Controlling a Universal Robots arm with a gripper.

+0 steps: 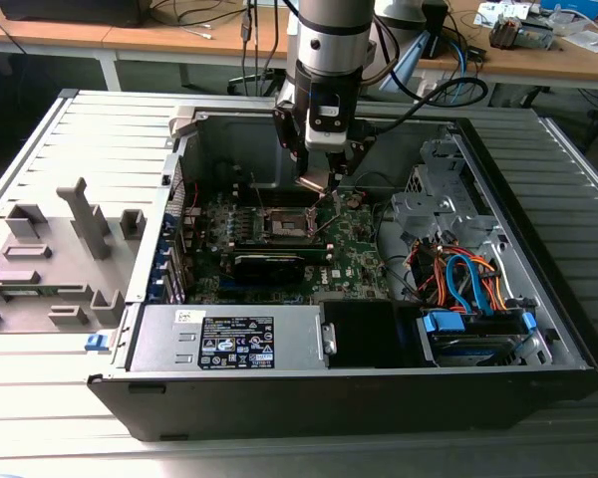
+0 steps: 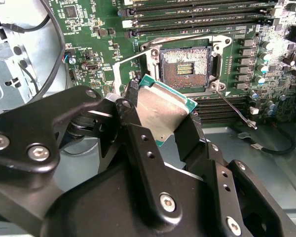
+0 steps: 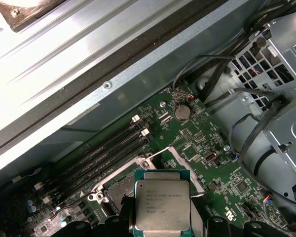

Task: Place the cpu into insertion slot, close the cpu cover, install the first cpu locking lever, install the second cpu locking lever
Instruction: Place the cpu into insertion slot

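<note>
Right, the exterior view first. My arm hangs over the open computer case [image 1: 379, 398], which lies on its side on the grey slatted tabletop [image 1: 80, 408]. The claw [image 1: 317, 183] is down inside the case, just above the green motherboard [image 1: 359, 249], pinching the cpu [image 1: 313, 182] by two opposite edges. The insertion slot [image 1: 285, 224] lies a little nearer the camera and toward the exterior view's left of the chip. So the cpu is in the air close to the socket, not seated in it. The power supply [image 1: 234, 339] sits against the near wall of the case.

In the second wrist view, the two black fingers [image 2: 138, 133] press on the chip's sides, leaving its silvery top and green rim bare. I judge that an edge grip like this keeps the underside free to meet the socket. The socket is uncovered with its contact field exposed. A thin wire locking lever [image 2: 237, 111] sticks out beside it, swung free so it seems nothing bars the way down.

In the first wrist view, the chip's printed face looks straight up at the camera, apart from the socket beside it. The cpu cover [image 3: 188, 170] is swung off the socket, next to the chip, which I take as left open for loading. Memory slots [image 3: 103, 148] run along the socket's far side, and a coin cell battery [image 3: 181, 112] sits further off on the board.
</note>
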